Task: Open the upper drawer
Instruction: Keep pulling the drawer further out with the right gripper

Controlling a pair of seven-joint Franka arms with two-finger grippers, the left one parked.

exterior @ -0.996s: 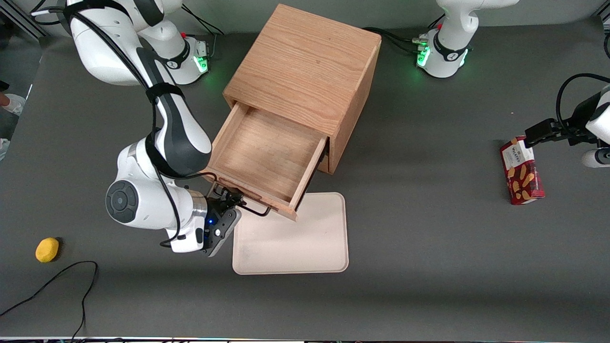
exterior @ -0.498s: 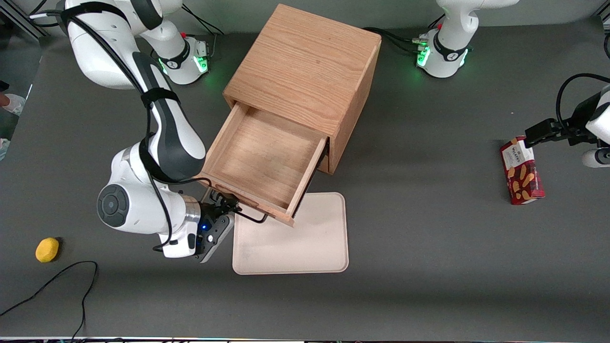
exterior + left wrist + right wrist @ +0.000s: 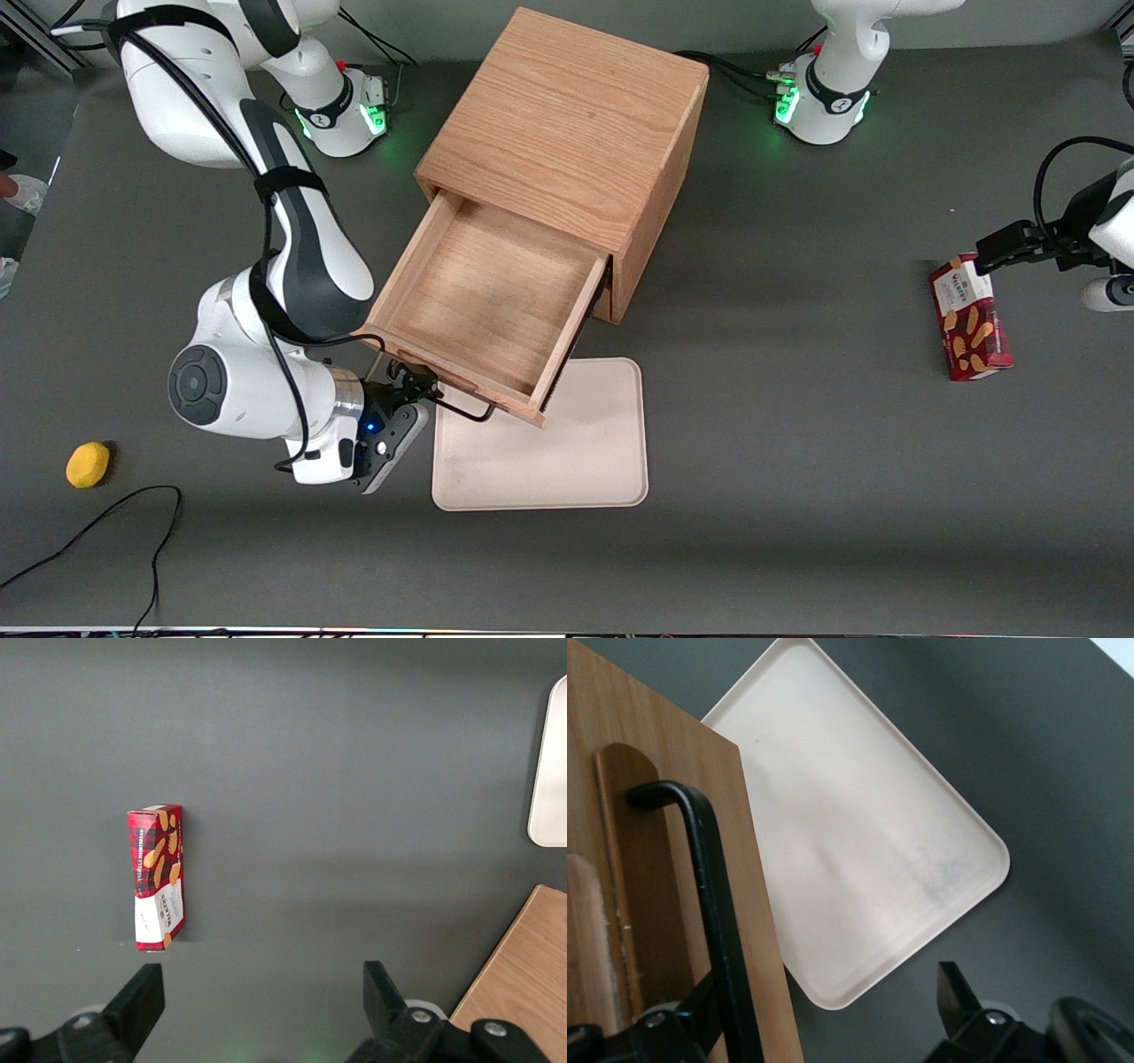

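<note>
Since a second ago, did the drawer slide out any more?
Yes. The upper drawer has come farther out of the cabinet, its front corner shifting across the beige tray toward the working arm's end, with the gripper at its handle.

gripper (image 3: 415, 387) fingertips at upper drawer (image 3: 483, 297) handle, bottom drawer unseen

End effector (image 3: 409, 387) at drawer handle (image 3: 456, 408)

You are looking at one oak cabinet (image 3: 567, 124) with one upper drawer (image 3: 483, 301) standing open, one gripper (image 3: 409, 390) sitting at its handle, one cream tray (image 3: 567, 452), one biscuit box (image 3: 968, 321) and one yellow lemon (image 3: 88, 464).
</note>
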